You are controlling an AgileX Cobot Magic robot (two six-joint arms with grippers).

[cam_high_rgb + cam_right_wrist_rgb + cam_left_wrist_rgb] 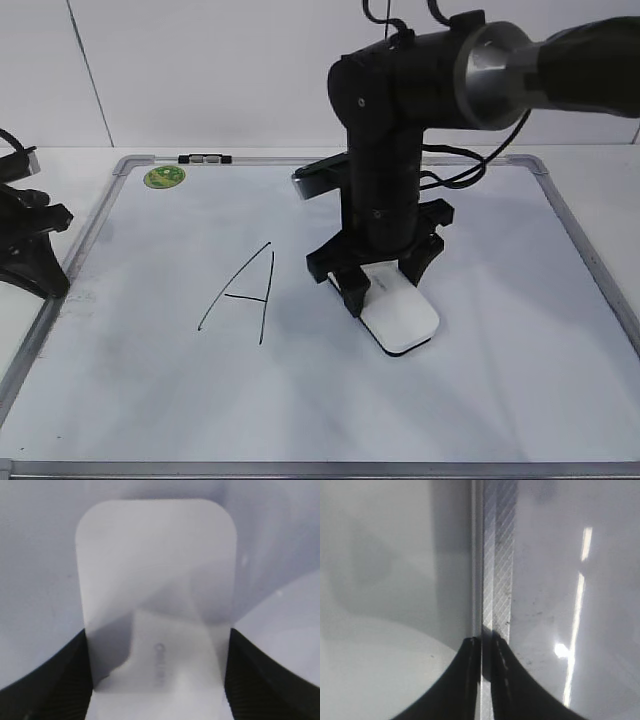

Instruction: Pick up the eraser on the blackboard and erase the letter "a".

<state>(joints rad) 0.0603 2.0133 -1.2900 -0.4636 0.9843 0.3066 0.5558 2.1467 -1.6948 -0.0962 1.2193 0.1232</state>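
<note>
The white eraser (400,316) lies flat on the blackboard (520,330), right of the capital "A" (243,295). My right gripper (380,285) is shut on the eraser's near end; in the right wrist view the eraser (155,580) fills the space between both black fingers (157,680). The small letter "a" does not show in any view. My left gripper (486,645) is shut and empty, resting over the board's grey frame (497,555) at the left edge; its arm shows in the exterior view (30,245).
A round green sticker (164,177) and a small black-and-grey clip (205,158) sit at the board's top left. The right arm's black body (385,150) stands over the board's middle. The grey frame (590,250) bounds the board.
</note>
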